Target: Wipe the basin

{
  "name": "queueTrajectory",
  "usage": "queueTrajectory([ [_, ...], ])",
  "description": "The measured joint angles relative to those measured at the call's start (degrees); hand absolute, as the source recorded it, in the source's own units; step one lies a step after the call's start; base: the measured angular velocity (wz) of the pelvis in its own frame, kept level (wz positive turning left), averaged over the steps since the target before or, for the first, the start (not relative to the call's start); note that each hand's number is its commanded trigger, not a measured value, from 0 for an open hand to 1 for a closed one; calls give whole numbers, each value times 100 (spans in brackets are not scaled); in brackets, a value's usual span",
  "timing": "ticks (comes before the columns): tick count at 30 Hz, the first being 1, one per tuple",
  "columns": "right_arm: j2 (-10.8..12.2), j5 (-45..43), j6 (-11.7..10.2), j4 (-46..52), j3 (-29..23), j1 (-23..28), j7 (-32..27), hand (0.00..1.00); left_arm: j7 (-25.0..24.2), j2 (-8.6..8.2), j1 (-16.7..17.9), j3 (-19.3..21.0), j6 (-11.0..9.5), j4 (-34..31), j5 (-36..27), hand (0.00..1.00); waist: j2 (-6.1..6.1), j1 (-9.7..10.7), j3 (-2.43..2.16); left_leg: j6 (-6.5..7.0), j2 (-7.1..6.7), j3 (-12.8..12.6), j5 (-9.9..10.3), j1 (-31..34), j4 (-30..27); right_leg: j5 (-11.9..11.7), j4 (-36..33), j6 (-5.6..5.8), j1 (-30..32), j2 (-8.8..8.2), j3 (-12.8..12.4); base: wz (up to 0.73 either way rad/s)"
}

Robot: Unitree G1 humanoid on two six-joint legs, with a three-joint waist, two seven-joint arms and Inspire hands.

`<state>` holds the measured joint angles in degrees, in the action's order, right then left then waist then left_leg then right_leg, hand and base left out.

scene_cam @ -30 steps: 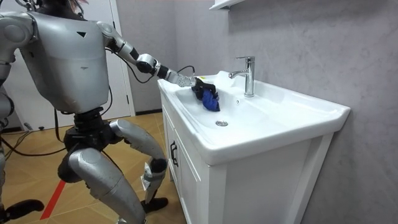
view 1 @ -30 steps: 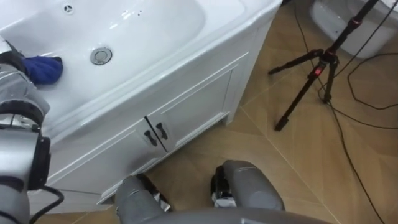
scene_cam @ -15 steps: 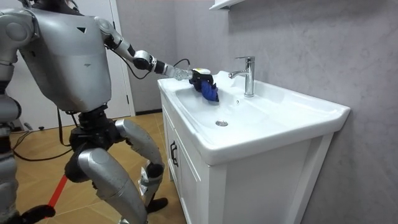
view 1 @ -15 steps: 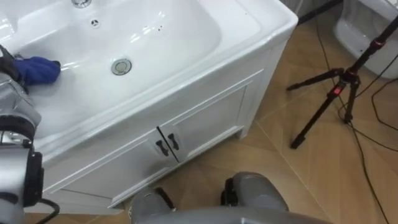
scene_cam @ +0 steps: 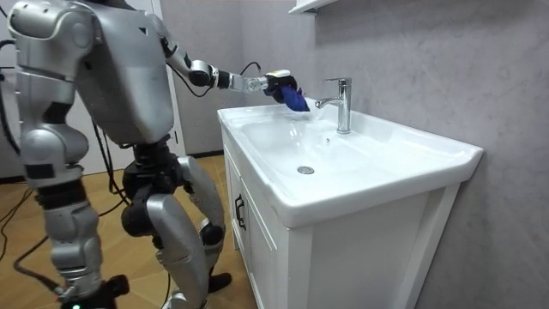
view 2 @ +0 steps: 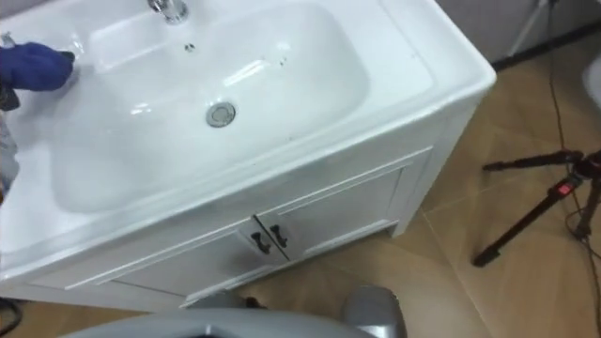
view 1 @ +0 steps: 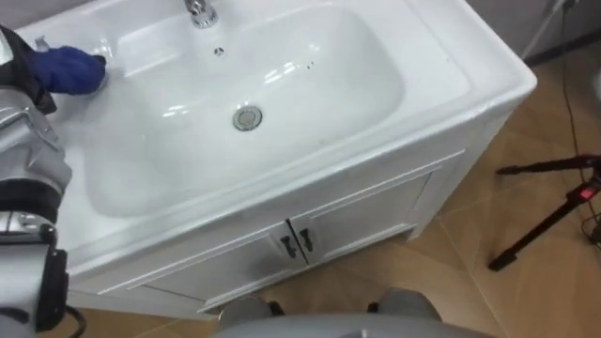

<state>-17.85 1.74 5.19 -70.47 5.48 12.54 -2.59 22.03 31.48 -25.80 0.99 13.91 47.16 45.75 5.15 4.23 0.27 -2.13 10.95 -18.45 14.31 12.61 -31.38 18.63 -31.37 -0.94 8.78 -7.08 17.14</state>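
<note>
While the robot stands at the white basin, a blue cloth is held near the faucet, the left hand clamped round it.

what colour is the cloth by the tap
Deep blue: the crumpled cloth shows best in the left eye view.
</note>
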Motion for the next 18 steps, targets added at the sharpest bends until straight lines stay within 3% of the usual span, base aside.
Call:
queueTrajectory([
  [8,61,-31,-27,171,-11,-36,-249,0,268,-82,489,1,-106,-1235,-583,100,9,-31,-3,-29,-218,-6,-22,-356,448,-37,483,138,-400,-14,14,3],
  [11,65,-131,-26,170,-4,-119,-306,0,339,-90,720,-7,-308,-1593,-688,100,-6,21,6,-35,-322,50,-34,-459,606,-26,491,170,-468,-70,20,3],
  [18,39,-356,-41,382,-7,-251,-222,0,363,-92,776,-12,-472,-1961,-815,100,-37,-19,10,-38,-400,132,-40,-633,797,-93,824,263,-769,-48,127,8],
])
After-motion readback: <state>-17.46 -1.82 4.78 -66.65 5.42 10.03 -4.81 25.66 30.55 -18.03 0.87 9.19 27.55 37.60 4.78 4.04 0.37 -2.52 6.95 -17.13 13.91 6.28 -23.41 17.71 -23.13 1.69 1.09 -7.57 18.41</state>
